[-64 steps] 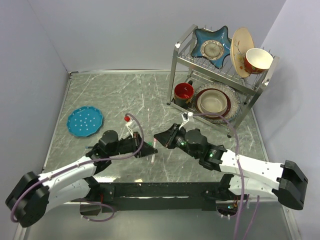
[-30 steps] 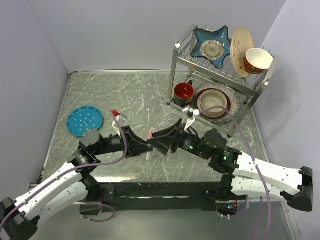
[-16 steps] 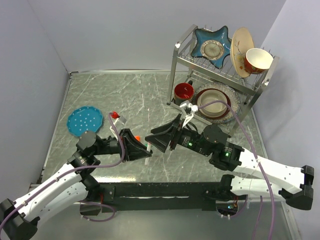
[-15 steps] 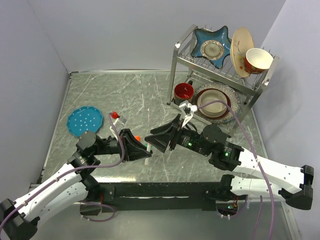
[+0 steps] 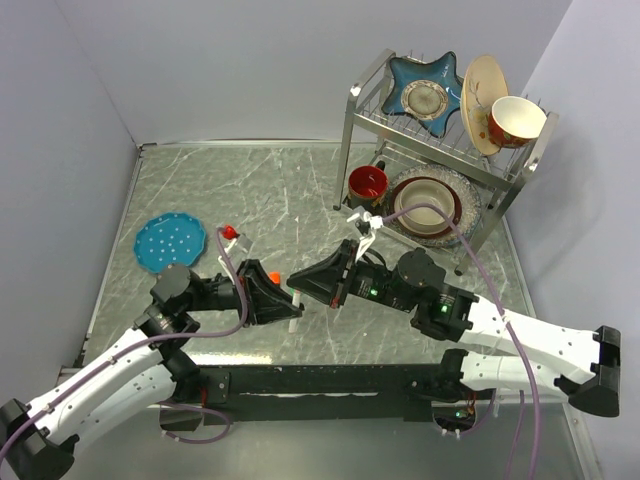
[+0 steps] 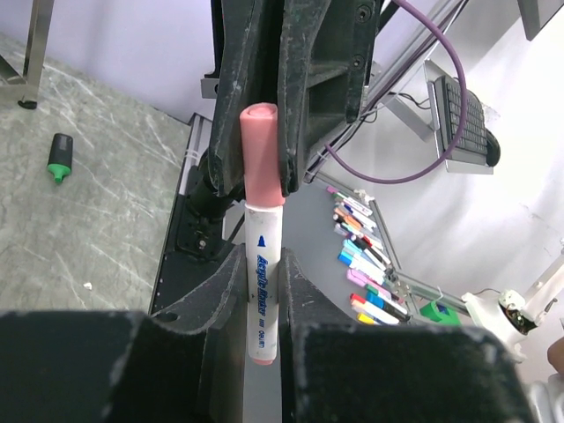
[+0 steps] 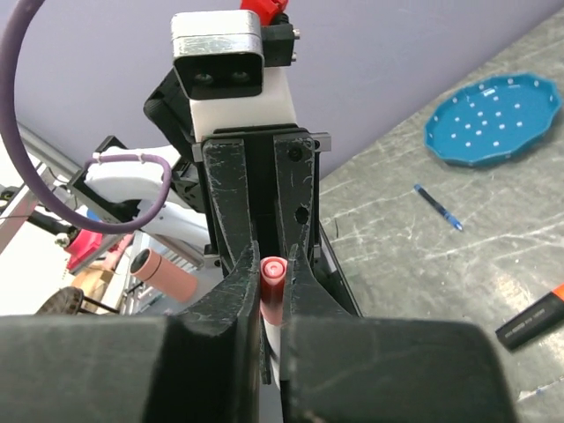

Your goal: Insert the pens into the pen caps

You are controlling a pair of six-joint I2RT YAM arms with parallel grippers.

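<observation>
My left gripper point(image 6: 263, 264) is shut on a thin white pen point(image 6: 262, 256), which stands upright between its jaws. A reddish-pink cap point(image 6: 262, 154) sits over the pen's far end. My right gripper point(image 7: 273, 260) faces the left one and is shut on that cap point(image 7: 273, 275). In the top view the two grippers meet tip to tip, left gripper point(image 5: 281, 297) and right gripper point(image 5: 299, 282), with the white pen point(image 5: 293, 318) between them. A green-tipped black marker point(image 6: 59, 157), an orange-tipped marker point(image 7: 533, 317) and a thin blue pen point(image 7: 438, 208) lie on the table.
A teal plate point(image 5: 170, 243) lies at the left of the marble table. A metal dish rack point(image 5: 440, 150) with plates, bowls and a red mug point(image 5: 367, 185) stands at the back right. Purple cables loop over both arms.
The right gripper slid left onto the pink cap and its jaws, open a moment ago, have shut on it. The left gripper kept hold of the white pen.
</observation>
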